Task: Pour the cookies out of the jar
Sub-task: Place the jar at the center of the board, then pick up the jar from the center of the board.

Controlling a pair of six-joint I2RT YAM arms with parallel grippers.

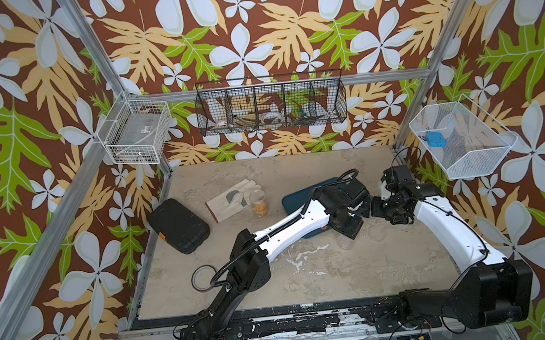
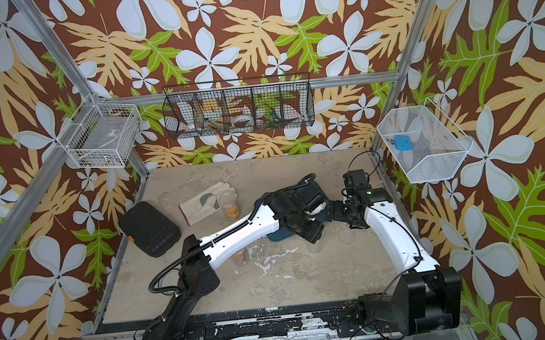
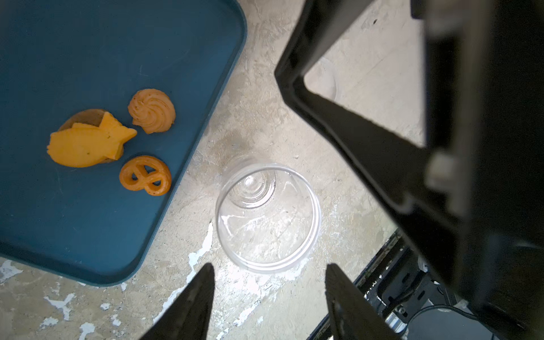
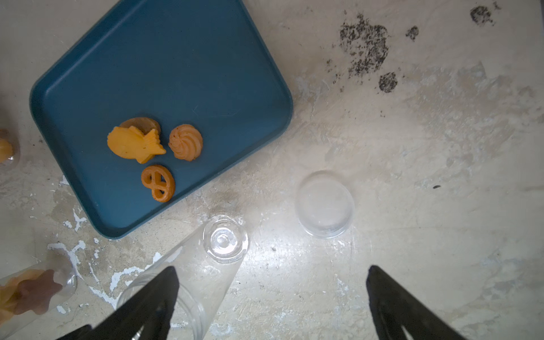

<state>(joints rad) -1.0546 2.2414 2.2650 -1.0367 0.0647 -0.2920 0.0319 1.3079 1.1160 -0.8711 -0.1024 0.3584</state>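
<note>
Four cookies [image 3: 112,138] spotted by the blue tray's [image 3: 88,44] edge, empty jar [image 3: 268,217] upright on the table [image 3: 259,97] just beside it. Left gripper [image 3: 269,266], right gripper [image 4: 273,267] both spread, pinching nothing. Looks poured; needs backing off without clipping jar.

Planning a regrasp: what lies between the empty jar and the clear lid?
Nothing: bare tabletop between empty jar and clear lid, in the right wrist view.
</note>
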